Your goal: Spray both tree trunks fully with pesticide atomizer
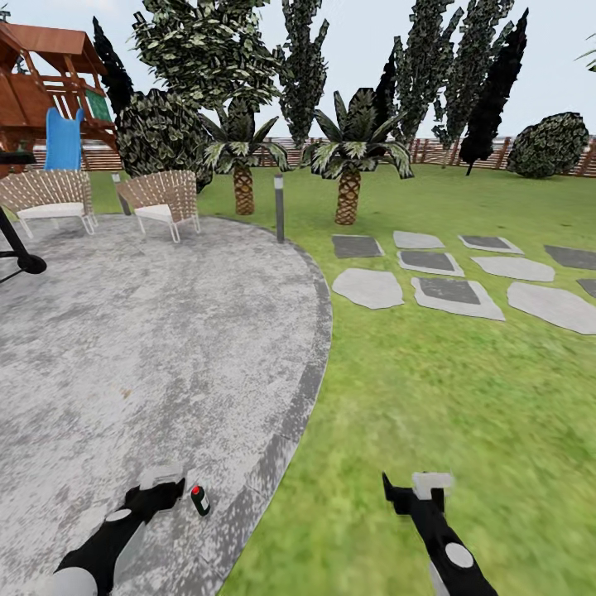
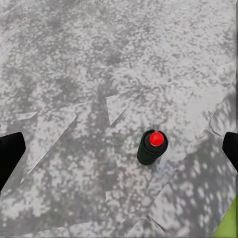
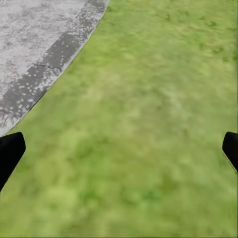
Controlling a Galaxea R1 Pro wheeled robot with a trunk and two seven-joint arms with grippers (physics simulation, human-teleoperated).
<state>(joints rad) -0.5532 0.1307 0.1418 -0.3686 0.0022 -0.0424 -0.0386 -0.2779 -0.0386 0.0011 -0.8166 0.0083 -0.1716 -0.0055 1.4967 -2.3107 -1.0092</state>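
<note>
head view first: the pesticide atomizer (image 1: pixel 199 500) stands on the floor (image 1: pixel 149 348) close to the paving's curved edge, and your left gripper (image 1: pixel 162 483) sits just beside it, not yet around it. your right gripper (image 1: pixel 418 487) hangs out over the lawn (image 1: pixel 463 389), well apart from the bottle. far ahead are wicker chairs (image 1: pixel 161 201), a lamp post (image 1: pixel 279 207) and stepping stones (image 1: pixel 447 294); none of the thick pale trunks you'll be spraying shows here.

left wrist view now: you're looking down on the red top of the atomizer (image 2: pixel 152 147), with both dark fingertips (image 2: pixel 10 153) far out at the frame's edges, so the claw is spread wide and released. the bottle sits off-centre, nearer one finger, though how high you are above it is hard to judge from this angle. slide over until the cap is midway between the fingers, then come down low on the dark body, below the red top, so squeezing doesn't tip it.

right wrist view: grass and a strip of paving edge (image 3: pixel 54 54), fingers (image 3: pixel 10 153) wide apart, holding nothing.
</note>
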